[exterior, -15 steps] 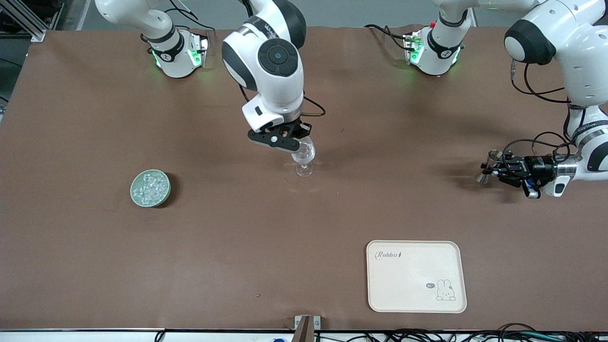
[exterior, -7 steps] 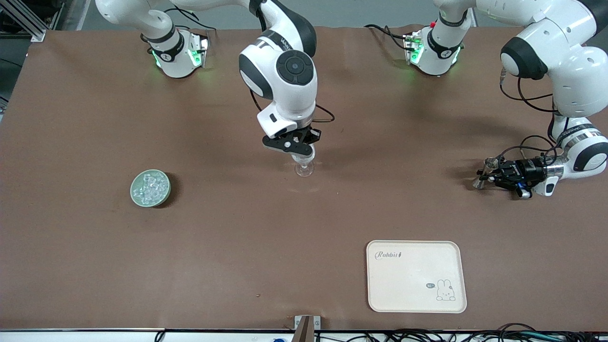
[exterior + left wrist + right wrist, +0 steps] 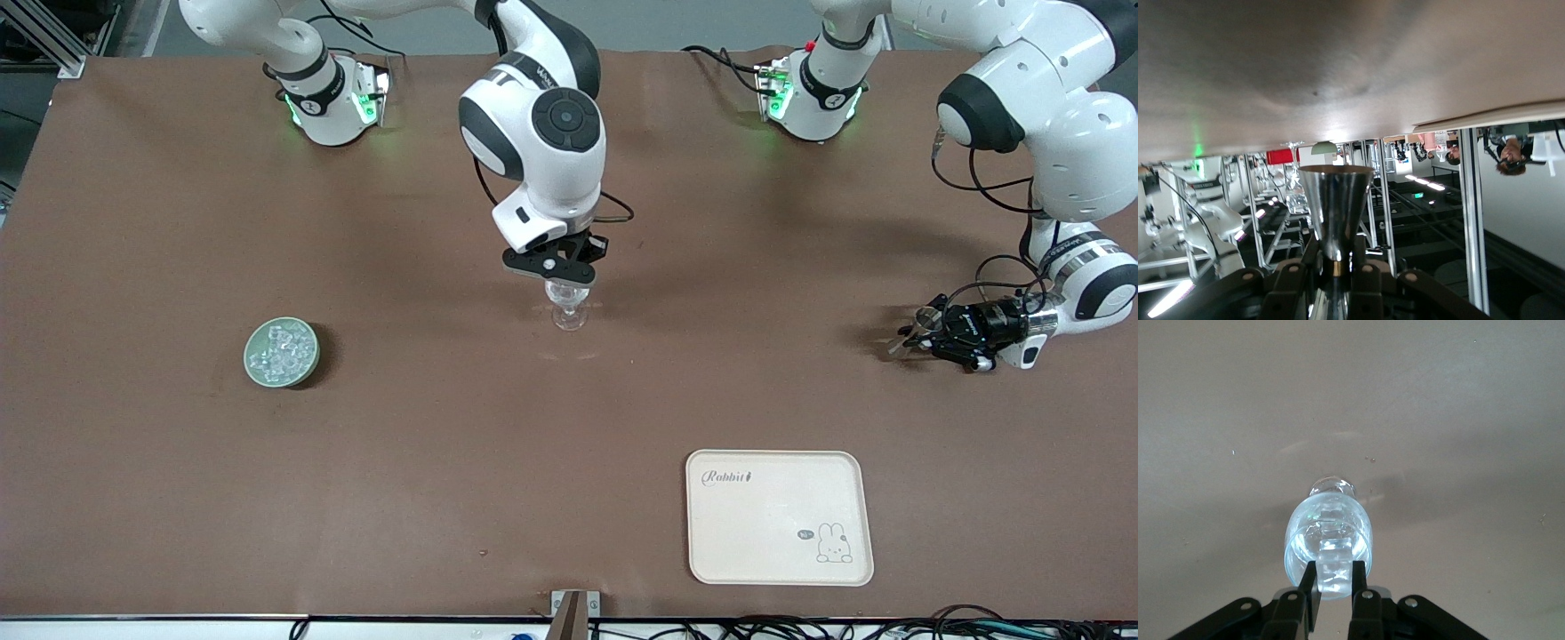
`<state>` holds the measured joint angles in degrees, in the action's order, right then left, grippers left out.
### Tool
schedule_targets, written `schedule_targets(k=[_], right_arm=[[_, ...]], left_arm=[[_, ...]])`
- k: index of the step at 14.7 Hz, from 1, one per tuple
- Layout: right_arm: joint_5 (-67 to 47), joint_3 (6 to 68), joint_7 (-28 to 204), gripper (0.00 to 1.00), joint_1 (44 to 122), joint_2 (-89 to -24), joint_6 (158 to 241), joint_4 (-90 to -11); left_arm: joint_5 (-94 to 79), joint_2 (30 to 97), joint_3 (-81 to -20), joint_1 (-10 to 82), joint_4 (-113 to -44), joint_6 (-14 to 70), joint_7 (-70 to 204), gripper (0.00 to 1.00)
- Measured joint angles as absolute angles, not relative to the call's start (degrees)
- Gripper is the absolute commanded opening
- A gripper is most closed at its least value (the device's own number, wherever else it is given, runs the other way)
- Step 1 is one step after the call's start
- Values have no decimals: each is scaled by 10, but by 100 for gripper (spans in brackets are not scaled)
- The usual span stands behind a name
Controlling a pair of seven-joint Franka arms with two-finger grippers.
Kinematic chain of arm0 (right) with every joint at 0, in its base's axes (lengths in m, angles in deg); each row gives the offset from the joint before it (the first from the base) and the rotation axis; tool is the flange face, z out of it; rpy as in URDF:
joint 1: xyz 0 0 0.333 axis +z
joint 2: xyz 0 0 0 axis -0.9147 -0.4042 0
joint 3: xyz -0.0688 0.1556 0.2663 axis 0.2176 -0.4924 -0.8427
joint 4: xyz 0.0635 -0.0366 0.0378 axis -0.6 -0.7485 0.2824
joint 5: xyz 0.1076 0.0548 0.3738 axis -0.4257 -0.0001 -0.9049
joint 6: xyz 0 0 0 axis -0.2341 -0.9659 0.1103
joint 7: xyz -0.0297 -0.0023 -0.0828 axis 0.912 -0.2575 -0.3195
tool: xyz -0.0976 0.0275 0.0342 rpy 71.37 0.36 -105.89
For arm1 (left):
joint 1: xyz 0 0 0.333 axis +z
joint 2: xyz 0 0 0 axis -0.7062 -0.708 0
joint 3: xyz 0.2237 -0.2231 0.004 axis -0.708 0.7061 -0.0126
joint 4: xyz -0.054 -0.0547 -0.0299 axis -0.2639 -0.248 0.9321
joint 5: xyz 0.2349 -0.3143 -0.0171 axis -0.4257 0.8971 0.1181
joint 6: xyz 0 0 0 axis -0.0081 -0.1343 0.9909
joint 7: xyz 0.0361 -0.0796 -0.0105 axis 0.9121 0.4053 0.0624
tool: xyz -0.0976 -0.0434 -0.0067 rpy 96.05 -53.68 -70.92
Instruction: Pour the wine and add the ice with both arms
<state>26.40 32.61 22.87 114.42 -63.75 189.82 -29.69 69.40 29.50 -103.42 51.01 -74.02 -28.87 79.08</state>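
The clear stemmed glass (image 3: pixel 570 313) stands mid-table. My right gripper (image 3: pixel 560 286) hovers right over its mouth, shut on a small clear ice cube (image 3: pixel 1335 568). In the right wrist view the glass bowl (image 3: pixel 1300 540) lies directly under my right gripper (image 3: pixel 1335 581). My left gripper (image 3: pixel 925 335) is low over the table at the left arm's end, shut on the waist of the shiny metal jigger (image 3: pixel 913 331). The jigger (image 3: pixel 1335 200) shows in the left wrist view between my left gripper's (image 3: pixel 1336 270) fingers. No wine is visible. More ice (image 3: pixel 283 347) fills the pale green dish (image 3: pixel 250 365).
A cream tray (image 3: pixel 778 551) with a rabbit print lies near the front camera, toward the left arm's end. The green dish sits toward the right arm's end. The brown table cover (image 3: pixel 444 462) lies open between them.
My right gripper has come down over the glass's mouth with the ice cube. My left gripper has sunk lower toward the table with the jigger.
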Motion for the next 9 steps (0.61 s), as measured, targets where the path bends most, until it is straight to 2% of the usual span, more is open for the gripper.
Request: schedule_targets(k=[9], right_arm=[[267,326,229,12,1148,-649,1898,-297]], left_arm=[[696,289,-1034,511,-729,-293,840,8]])
